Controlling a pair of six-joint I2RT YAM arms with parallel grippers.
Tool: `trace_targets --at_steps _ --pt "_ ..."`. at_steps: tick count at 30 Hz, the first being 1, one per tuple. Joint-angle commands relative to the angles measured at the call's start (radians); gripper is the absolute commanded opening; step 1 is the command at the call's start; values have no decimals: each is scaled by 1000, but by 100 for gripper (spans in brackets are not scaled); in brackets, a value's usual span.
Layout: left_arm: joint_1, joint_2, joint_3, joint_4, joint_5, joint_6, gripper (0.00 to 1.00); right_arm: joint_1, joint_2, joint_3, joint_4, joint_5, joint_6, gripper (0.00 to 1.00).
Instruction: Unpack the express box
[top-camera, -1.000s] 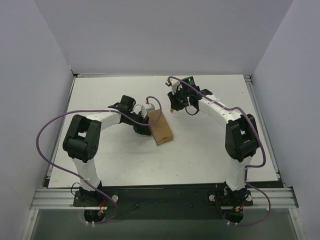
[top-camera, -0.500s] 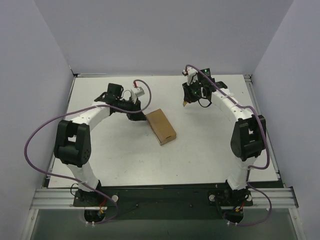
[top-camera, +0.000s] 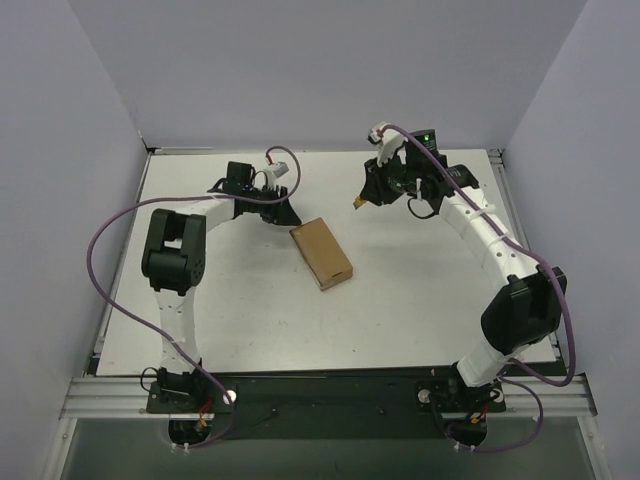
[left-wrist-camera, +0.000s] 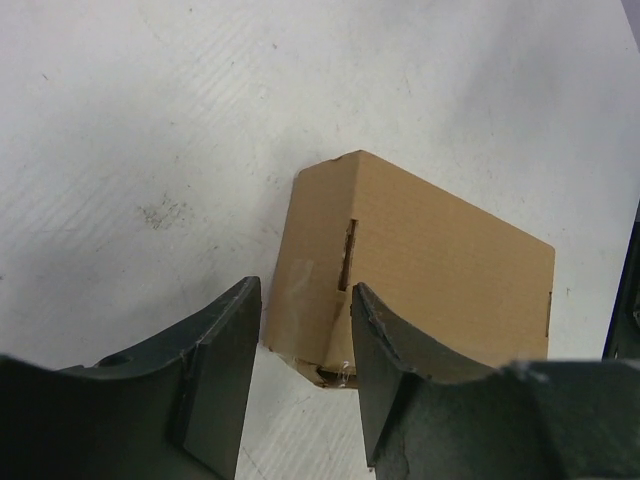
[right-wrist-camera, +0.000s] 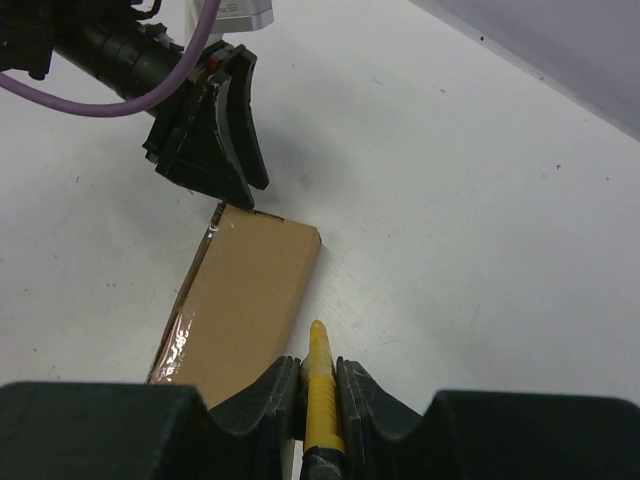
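Note:
The express box (top-camera: 321, 253), plain brown cardboard, lies closed and flat near the table's middle. In the left wrist view its near end (left-wrist-camera: 420, 265) shows a tucked flap and a torn bottom corner. My left gripper (top-camera: 281, 211) (left-wrist-camera: 300, 370) is open just short of that end, with nothing between its fingers. My right gripper (top-camera: 362, 197) (right-wrist-camera: 318, 372) is shut on a slim yellow utility knife (right-wrist-camera: 320, 385) (top-camera: 356, 202). It hovers off the box's far right corner (right-wrist-camera: 300, 240), with the tip pointing at the table beside the box.
The white table (top-camera: 420, 290) is closed in by grey walls on three sides. Purple cables loop from both arms. Glossy clear tape (right-wrist-camera: 180, 335) runs along the box's long left edge. The left gripper's fingers (right-wrist-camera: 215, 150) show in the right wrist view, at the box's far end.
My left gripper has opened and drawn back off the box toward the far left. The right arm has lifted away to the right with the knife. The box has turned slightly.

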Motion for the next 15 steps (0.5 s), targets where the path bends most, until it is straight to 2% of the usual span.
trace_targets --at_steps 1,8,15 --pt "-9 -4 32 44 -4 -55 51 9 -32 -25 -66 -51 -6 0" --pt "-12 -87 -120 93 14 -156 50 37 -46 -54 -78 -14 -27 0" --pt "-18 -177 -255 72 36 -176 45 76 -18 -9 -138 12 -70 0"
